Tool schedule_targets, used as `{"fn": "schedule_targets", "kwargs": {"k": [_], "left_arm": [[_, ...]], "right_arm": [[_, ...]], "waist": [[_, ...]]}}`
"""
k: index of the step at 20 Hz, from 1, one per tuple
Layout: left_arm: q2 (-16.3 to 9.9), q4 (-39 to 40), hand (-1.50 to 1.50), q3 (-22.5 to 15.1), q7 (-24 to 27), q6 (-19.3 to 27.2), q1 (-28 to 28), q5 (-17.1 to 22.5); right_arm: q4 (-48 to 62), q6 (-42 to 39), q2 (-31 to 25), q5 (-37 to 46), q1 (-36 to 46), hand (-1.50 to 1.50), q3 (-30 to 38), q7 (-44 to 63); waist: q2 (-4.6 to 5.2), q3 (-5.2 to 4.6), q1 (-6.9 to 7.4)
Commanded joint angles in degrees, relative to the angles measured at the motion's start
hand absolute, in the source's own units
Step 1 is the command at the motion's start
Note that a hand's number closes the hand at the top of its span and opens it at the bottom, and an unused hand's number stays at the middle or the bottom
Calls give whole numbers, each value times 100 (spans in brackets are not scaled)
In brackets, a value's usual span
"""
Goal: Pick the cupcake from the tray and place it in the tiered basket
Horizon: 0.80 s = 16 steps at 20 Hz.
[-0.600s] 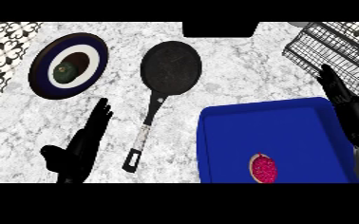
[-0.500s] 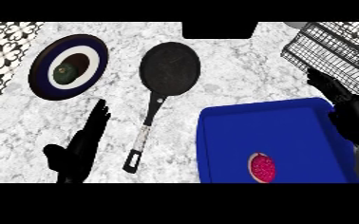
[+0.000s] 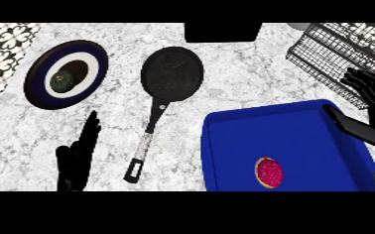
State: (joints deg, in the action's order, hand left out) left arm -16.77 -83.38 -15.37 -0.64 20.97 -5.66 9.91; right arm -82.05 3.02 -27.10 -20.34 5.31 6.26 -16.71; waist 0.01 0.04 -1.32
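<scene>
Two hands out, neither holding anything: my right hand (image 3: 361, 83) hangs slack-fingered between basket (image 3: 333, 49) and tray (image 3: 293, 124), away from the cupcake (image 3: 269, 172), which sits low on the tray, toward me and leftward; left hand (image 3: 77, 153) rests flat, well apart.

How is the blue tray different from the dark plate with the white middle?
The tray is bright blue and has straight sides and rounded corners; the plate is round, dark-rimmed with a white centre. The tray looks much larger than the plate. The tray holds a pink-topped cupcake near its front edge, while the plate holds a dark green item. Both lie flat on the marble counter, each carrying one thing.
</scene>
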Motion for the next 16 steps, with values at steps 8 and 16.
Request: {"fn": "schedule_targets", "kwargs": {"k": [8,16], "left_arm": [[251,411,0,40,171,84,14,-227],[260,592,0,97,364,38,-52,-246]], "right_arm": [[-1554,-1489,-1074,-156,-1808,-150,248,368],[-3393,-1443,-2303,1498,-2518,-150,-181,1546]], "waist": [[-20,-23,-25],[-38,-42,-71]]}}
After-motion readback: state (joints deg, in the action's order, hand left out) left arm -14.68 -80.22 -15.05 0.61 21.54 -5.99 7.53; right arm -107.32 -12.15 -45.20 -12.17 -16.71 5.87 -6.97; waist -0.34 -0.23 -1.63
